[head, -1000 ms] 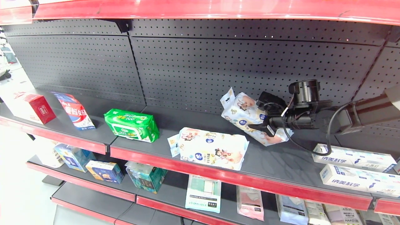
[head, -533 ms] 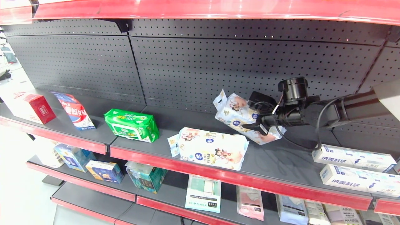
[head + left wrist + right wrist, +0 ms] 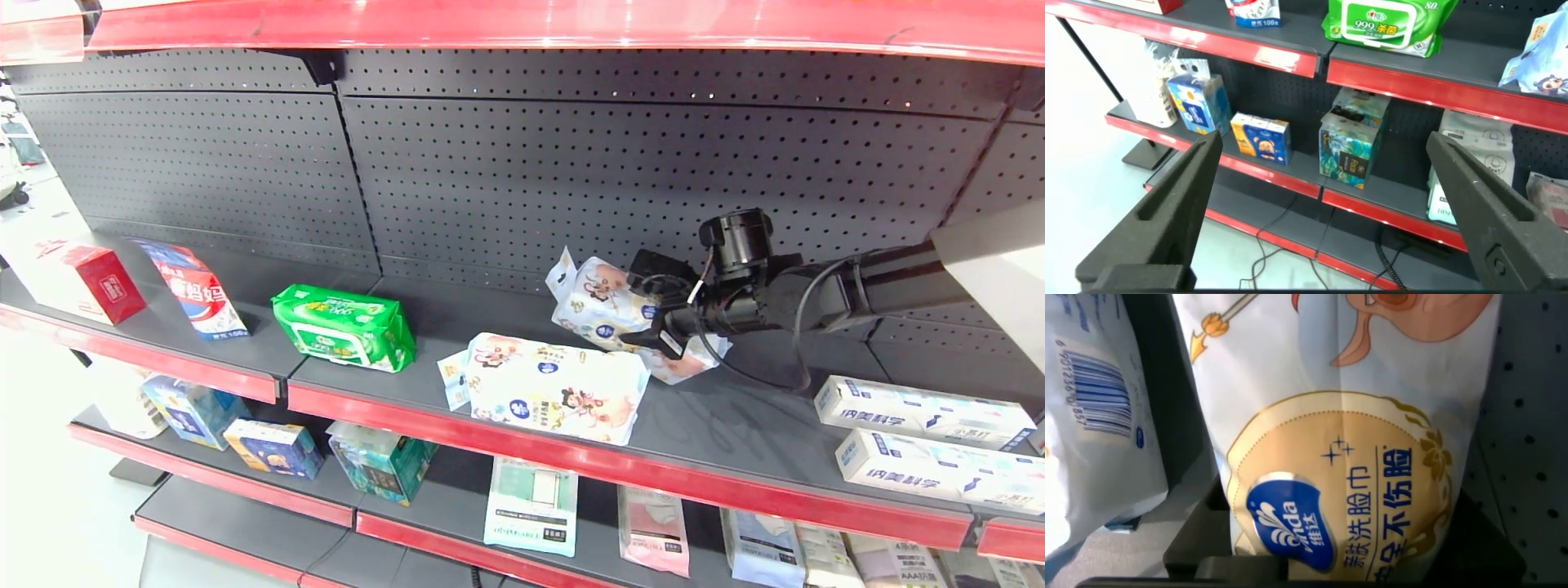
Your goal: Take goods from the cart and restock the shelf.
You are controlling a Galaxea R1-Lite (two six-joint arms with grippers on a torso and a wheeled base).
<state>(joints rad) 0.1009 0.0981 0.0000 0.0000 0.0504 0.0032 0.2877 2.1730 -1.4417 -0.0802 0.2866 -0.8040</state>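
Compared with the earlier frame, my right arm had brought the cartoon-printed tissue pack [image 3: 600,306] to the left and lower, nearer to the lying pack [image 3: 559,388] on the shelf [image 3: 735,425]. The right claw [image 3: 665,331] was closed on the tissue pack, tilted, close to the back panel. I could not tell if it touched the shelf. The right wrist view showed its print [image 3: 1355,441] between the fingers. The left wrist view showed the left claw [image 3: 1323,139] wide open, holding nothing, before the lower shelves [image 3: 1290,167].

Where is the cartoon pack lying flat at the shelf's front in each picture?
Head view: cartoon pack at centre, on the shelf's front.
Left wrist view: its corner, past the green wipes.
Right wrist view: its barcoded end, beside the held pack in the right pincer.
Landmark: the green wipes, left of it.
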